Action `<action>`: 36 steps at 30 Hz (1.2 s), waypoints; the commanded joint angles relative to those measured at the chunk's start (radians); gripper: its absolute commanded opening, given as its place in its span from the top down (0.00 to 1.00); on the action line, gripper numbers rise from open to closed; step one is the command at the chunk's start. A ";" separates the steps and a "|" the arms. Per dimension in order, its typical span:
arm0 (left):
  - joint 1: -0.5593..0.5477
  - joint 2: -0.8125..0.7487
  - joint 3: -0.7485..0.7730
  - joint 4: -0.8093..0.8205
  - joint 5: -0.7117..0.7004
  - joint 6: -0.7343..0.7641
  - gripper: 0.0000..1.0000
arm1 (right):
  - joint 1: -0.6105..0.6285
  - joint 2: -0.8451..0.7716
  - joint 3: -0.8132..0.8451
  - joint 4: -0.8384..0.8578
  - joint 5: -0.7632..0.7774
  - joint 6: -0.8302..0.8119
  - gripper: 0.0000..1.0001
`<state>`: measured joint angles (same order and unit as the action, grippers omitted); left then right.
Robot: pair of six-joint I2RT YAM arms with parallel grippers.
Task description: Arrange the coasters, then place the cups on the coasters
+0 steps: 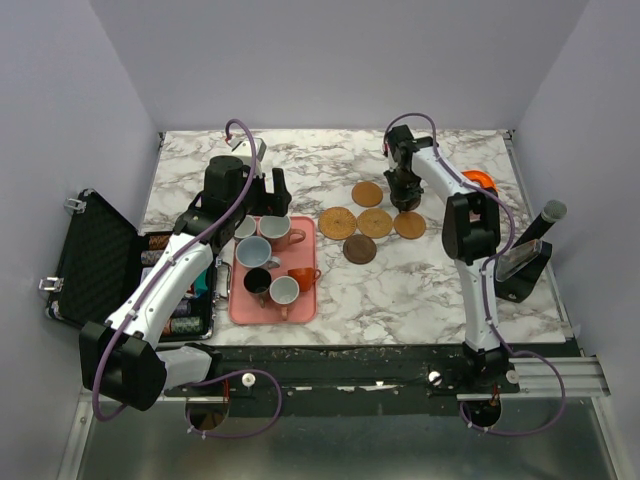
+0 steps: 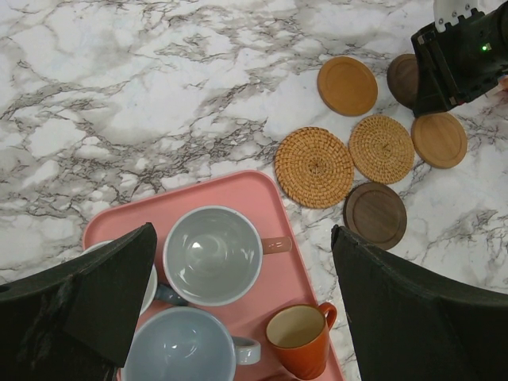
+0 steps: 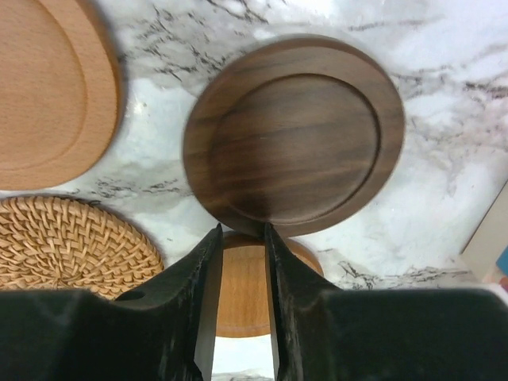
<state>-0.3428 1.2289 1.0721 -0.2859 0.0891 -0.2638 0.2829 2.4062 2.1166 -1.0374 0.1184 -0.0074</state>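
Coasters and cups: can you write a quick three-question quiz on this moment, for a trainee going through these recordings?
1. True or false: the small orange handled cup stands on a coaster.
2. Fill in: the right gripper has its fingertips at the rim of the ___ round wooden coaster.
3. How many woven rattan coasters lie on the marble table? A: one. B: two. C: four.

Key
1. False: it stands on the flat pink rectangular tray.
2. Dark brown.
3. B.
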 commanded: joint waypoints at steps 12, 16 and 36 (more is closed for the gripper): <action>-0.012 -0.012 -0.008 0.005 0.011 -0.008 0.01 | -0.011 -0.127 -0.040 0.108 -0.033 -0.017 0.53; -0.012 -0.009 -0.008 0.007 0.008 -0.006 0.01 | -0.011 -0.027 0.071 0.040 -0.025 -0.016 0.51; -0.013 -0.006 -0.008 0.005 0.011 -0.008 0.01 | -0.011 0.073 0.114 -0.138 -0.095 0.066 0.56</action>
<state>-0.3492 1.2289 1.0710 -0.2859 0.0891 -0.2634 0.2749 2.4676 2.2528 -1.0985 0.0612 0.0261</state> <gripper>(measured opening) 0.990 0.451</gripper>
